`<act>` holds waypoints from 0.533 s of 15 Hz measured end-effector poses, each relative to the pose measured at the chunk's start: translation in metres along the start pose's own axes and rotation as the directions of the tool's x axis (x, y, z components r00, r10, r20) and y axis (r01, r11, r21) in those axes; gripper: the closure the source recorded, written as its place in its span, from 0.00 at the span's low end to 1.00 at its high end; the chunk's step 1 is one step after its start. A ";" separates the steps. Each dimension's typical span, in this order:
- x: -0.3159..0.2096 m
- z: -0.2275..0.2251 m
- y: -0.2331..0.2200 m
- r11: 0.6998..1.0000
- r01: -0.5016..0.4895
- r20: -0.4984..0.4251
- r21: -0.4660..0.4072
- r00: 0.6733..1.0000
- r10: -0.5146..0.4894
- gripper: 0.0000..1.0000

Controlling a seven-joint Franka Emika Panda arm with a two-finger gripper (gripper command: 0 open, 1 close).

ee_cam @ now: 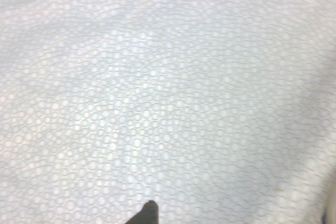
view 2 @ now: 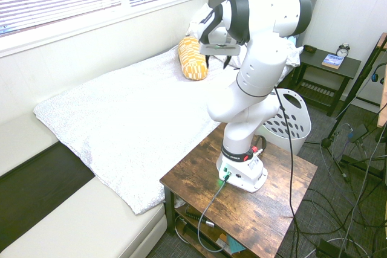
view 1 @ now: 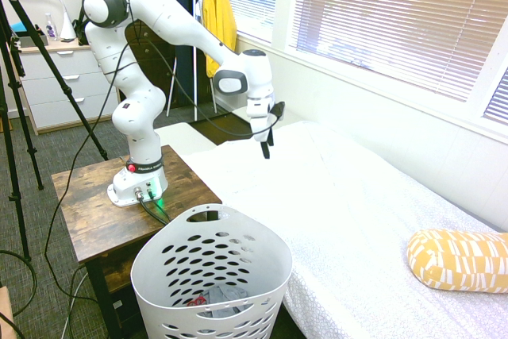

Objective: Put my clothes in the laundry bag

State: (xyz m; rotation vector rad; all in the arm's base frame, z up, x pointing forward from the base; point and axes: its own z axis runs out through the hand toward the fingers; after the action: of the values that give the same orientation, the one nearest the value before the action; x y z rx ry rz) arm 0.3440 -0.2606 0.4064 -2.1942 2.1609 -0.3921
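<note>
The claw (view 1: 267, 147), at the upper middle of the frame, hangs over the white bed cover (view 1: 349, 212); whether its fingers are spread I cannot tell. Clothes (view 1: 213, 301) lie inside the laundry basket (view 1: 210, 279) at the bottom.

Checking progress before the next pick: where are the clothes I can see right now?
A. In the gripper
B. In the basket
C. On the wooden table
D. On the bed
B: dark and red clothes lie at the bottom of the basket; the gripper hangs empty over the bare bed.

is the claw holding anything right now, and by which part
Nothing is held. The claw hangs over the white bedspread with nothing between its fingers; some clothes already lie in the laundry basket.
</note>
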 end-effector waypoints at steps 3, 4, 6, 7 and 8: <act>-0.085 0.019 -0.087 0.989 0.144 0.022 -0.016 0.989 -0.144 0.00; -0.118 0.026 -0.114 0.980 0.196 0.023 -0.021 0.980 -0.196 0.00; -0.180 0.035 -0.155 0.958 0.287 0.041 -0.013 0.957 -0.286 0.00; -0.212 0.040 -0.171 0.941 0.337 0.071 -0.019 0.939 -0.335 0.00; -0.243 0.046 -0.181 0.920 0.390 0.111 -0.034 0.916 -0.384 0.00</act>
State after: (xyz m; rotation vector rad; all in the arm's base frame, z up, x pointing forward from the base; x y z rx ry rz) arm 0.5307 -0.0213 0.3614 -2.6113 1.6980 -0.2243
